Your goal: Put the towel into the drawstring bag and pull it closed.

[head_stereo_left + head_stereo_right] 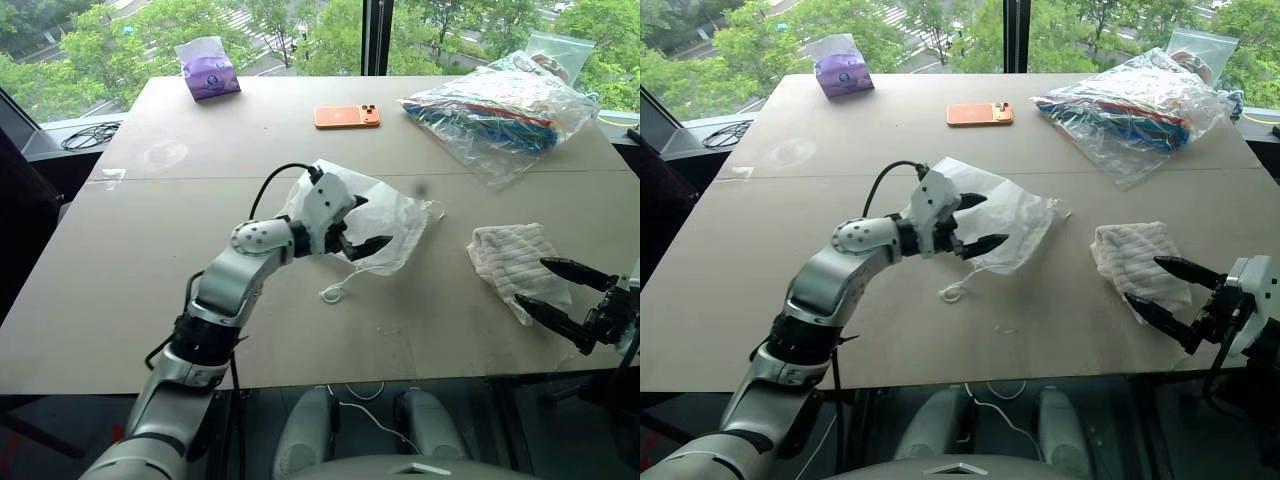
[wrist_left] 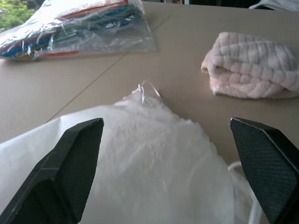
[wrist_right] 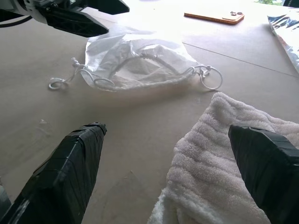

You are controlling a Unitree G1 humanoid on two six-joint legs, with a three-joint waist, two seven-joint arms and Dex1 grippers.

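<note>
Hovering over drawstring bag (image 1: 385, 225) mid-worktop (image 1: 150, 260), left gripper (image 1: 362, 222) fingers spread; right gripper (image 1: 555, 290) fingers spread around towel (image 1: 510, 255) near right edge. Best pinching towel's thick fold, then lifting clear.

An upper-floor office or lab is suggested by a large plain table (image 1: 120, 270) set against windows (image 1: 300, 30) overlooking treetops.

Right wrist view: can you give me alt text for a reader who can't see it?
The right claw is open, low over the table, with the white towel lying between its two black fingers. Beyond it the drawstring bag lies flat, mouth and cords toward the camera, the left claw above it and an orange phone farther back.
</note>
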